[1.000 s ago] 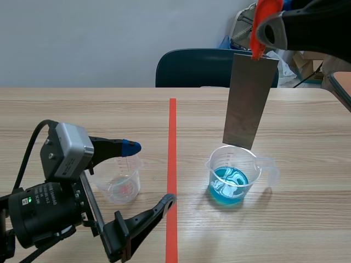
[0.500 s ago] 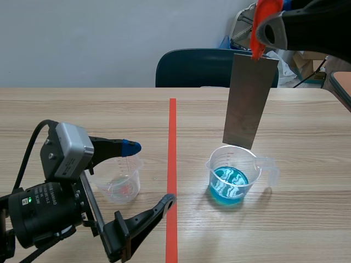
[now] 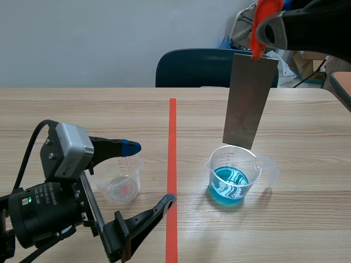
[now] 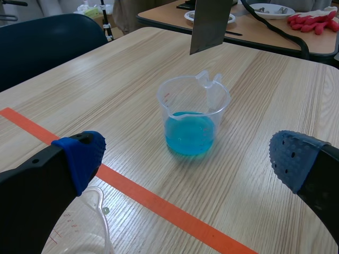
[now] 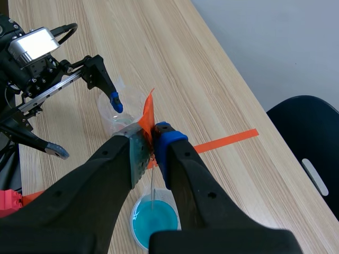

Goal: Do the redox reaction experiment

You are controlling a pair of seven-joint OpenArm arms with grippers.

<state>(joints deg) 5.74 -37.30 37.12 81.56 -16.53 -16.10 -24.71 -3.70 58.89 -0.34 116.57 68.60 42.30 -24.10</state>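
The bench (image 3: 82,109) is of pale wood with a straight grain. An orange-red tape line (image 3: 172,164) runs over it from 6 o'clock toward 12 o'clock. Behind the far edge, at about 12 o'clock, stands a dark blue chair (image 3: 192,68), and behind it is a plain grey-blue wall (image 3: 98,38). At 1 o'clock some pale clutter (image 3: 241,24) shows, too unclear to name. Farther off, a second wooden table (image 4: 318,39) carries a white dish (image 4: 267,8), red gloves (image 4: 312,18) and a black cable (image 4: 296,41).
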